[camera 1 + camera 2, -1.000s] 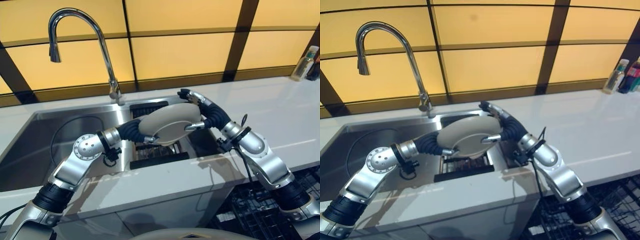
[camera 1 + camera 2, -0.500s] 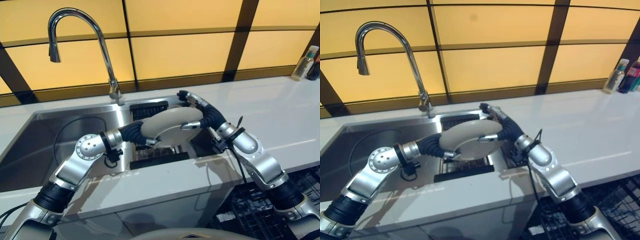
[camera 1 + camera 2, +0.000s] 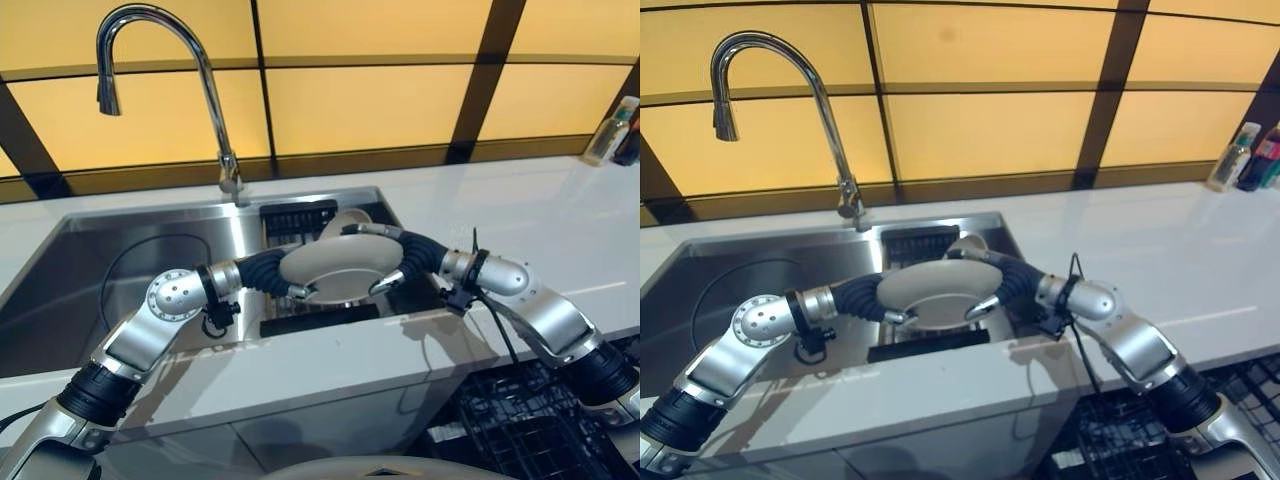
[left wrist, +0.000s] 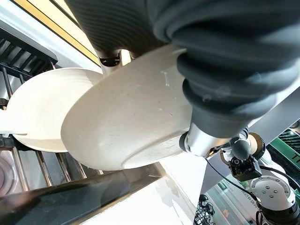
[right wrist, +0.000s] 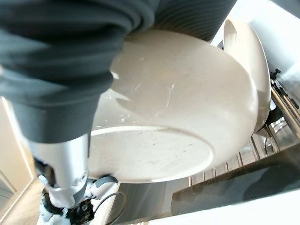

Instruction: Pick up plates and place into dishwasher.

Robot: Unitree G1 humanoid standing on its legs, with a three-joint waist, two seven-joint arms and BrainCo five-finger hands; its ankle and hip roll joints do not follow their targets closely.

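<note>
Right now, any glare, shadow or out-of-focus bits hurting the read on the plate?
Left eye view: plate evenly lit and legible; both arms throw soft shadows on the white counter edge; faucet shows bright reflections. Left wrist view: the dark cover of the left hand is too close to be sharp. Right wrist view: the right hand cover is likewise soft; a second plate behind is bright at its rim.

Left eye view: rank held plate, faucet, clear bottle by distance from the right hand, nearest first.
1. Held plate: between both hands, over the sink rack.
2. Faucet: behind the sink, toward the robot's left.
3. Clear bottle: far right, on the counter by the wall.
</note>
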